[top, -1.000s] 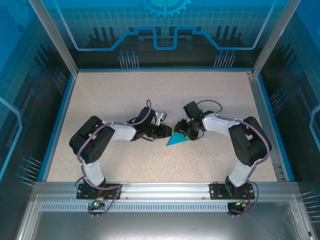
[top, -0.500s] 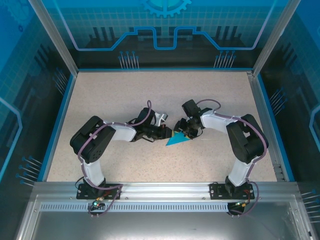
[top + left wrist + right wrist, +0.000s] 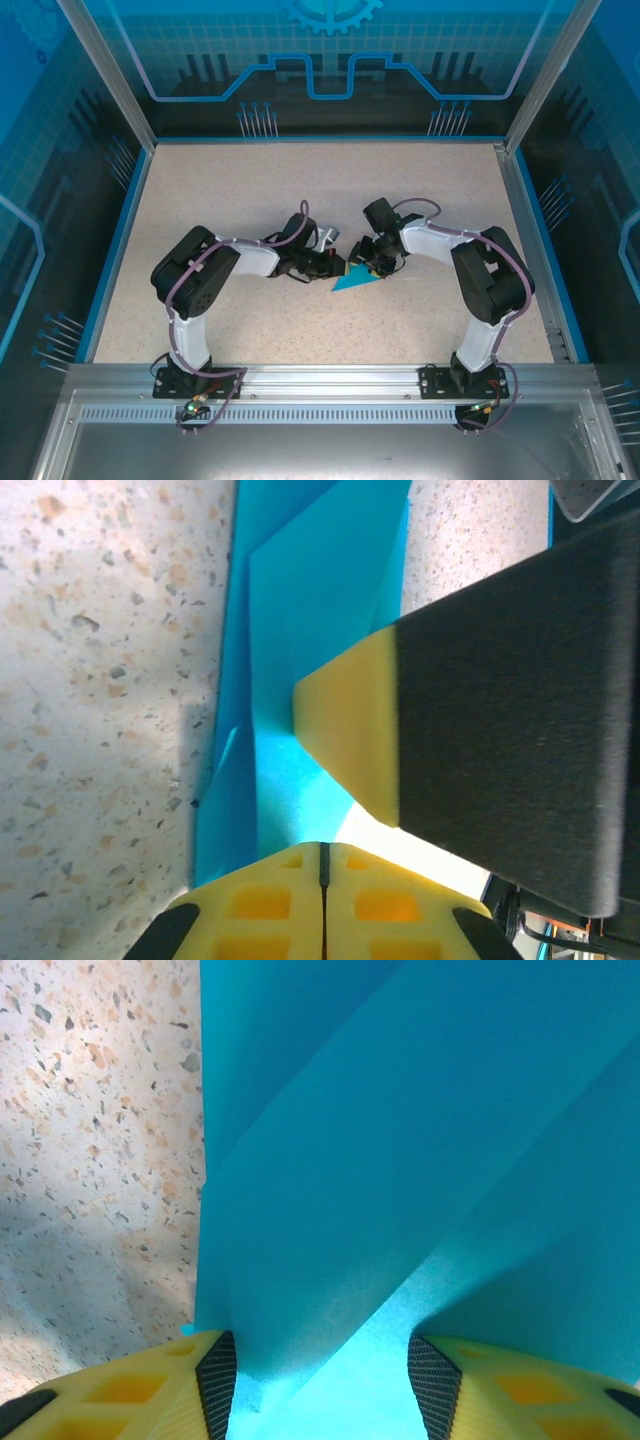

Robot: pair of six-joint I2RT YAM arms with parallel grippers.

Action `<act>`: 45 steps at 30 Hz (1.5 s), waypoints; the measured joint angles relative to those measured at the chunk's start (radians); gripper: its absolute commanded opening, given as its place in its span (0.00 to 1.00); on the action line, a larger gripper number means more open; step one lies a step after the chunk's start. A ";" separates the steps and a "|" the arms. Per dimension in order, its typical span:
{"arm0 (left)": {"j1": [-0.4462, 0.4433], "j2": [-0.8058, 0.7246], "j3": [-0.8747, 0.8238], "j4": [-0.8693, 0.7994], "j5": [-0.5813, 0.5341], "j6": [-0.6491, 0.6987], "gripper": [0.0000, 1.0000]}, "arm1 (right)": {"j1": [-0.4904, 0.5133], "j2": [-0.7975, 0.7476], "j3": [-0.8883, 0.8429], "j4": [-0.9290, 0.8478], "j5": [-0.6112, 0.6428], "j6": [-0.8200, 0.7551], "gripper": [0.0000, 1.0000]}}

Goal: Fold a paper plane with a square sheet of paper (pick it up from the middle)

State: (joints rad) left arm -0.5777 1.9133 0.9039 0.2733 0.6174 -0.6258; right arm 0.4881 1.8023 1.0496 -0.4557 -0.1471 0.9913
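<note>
The sheet of paper (image 3: 352, 281), folded into a pointed blue shape with slanting creases, lies near the middle of the speckled table (image 3: 200, 200), and an arm reaches in to it from each side. The left gripper (image 3: 335, 266) meets it from the left. In the left wrist view its yellow pads (image 3: 270, 910) are pressed together on the near end of the paper, while a black, yellow-tipped finger (image 3: 500, 710) of the other arm rests on the sheet. The right gripper (image 3: 370, 266) stands at the paper's far right edge with its fingers (image 3: 215, 1380) spread and the paper spanning the gap between them.
</note>
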 measured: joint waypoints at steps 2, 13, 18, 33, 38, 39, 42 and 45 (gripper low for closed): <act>-0.001 0.009 0.009 -0.016 -0.002 0.003 0.05 | -0.001 0.000 0.000 -0.001 0.000 0.000 0.53; -0.007 0.035 0.061 -0.109 -0.044 0.033 0.04 | -0.015 0.005 0.007 -0.008 -0.027 -0.008 0.55; -0.008 0.037 0.070 -0.137 -0.053 0.038 0.04 | -0.022 -0.003 0.006 -0.004 -0.045 -0.026 0.57; -0.008 0.045 0.084 -0.162 -0.056 0.050 0.04 | -0.029 -0.013 -0.014 -0.008 -0.040 -0.031 0.44; -0.008 0.045 0.086 -0.164 -0.056 0.050 0.05 | -0.035 0.006 0.002 -0.031 -0.043 -0.027 0.42; -0.008 0.045 0.087 -0.165 -0.056 0.050 0.05 | -0.037 0.009 0.006 -0.036 -0.045 -0.027 0.42; -0.008 0.045 0.089 -0.168 -0.055 0.050 0.06 | -0.037 0.018 0.018 -0.053 -0.045 -0.027 0.40; -0.008 0.045 0.093 -0.174 -0.055 0.050 0.06 | -0.038 0.024 0.025 -0.065 -0.044 -0.026 0.39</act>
State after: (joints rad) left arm -0.5854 1.9583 0.9966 0.0998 0.5625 -0.5762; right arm 0.4503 1.8267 1.0748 -0.5209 -0.1913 0.9649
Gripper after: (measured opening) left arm 0.063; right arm 0.395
